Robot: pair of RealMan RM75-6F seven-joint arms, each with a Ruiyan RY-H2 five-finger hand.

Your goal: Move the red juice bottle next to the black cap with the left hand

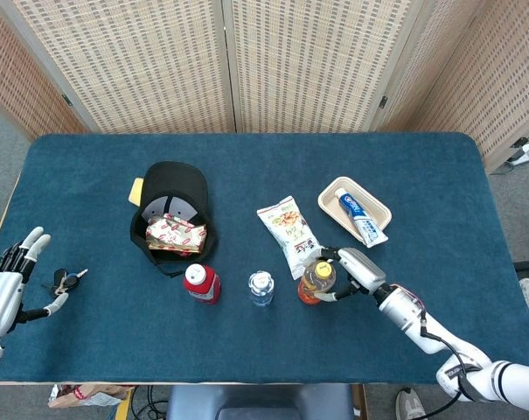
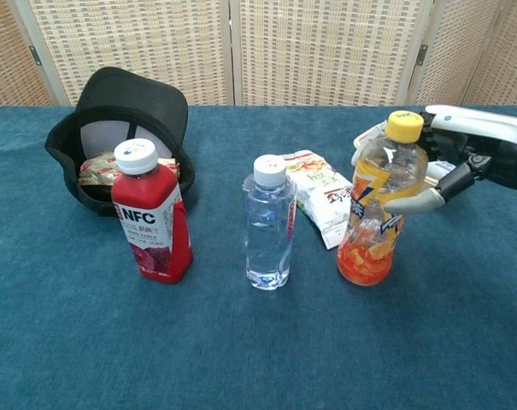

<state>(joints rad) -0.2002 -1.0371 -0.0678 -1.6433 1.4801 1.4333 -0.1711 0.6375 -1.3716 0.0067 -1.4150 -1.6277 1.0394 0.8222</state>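
The red juice bottle (image 1: pixel 200 283) (image 2: pixel 151 213) with a white lid stands upright just in front of the black cap (image 1: pixel 170 210) (image 2: pixel 121 128), which lies upside down with a red-and-white packet inside. My left hand (image 1: pixel 6 293) hovers open at the table's far left edge, well away from the red bottle and holding nothing. Further right, my right hand (image 1: pixel 358 270) (image 2: pixel 463 162) grips an orange juice bottle (image 1: pixel 316 281) (image 2: pixel 376 209) with a yellow lid, its fingers wrapped around the upper body.
A clear water bottle (image 1: pixel 261 288) (image 2: pixel 269 224) stands between the red and orange bottles. A snack packet (image 1: pixel 287 229) lies behind it. A tray (image 1: pixel 332 194) holds a toothpaste tube at the right. Keys (image 1: pixel 65 281) lie beside my left hand.
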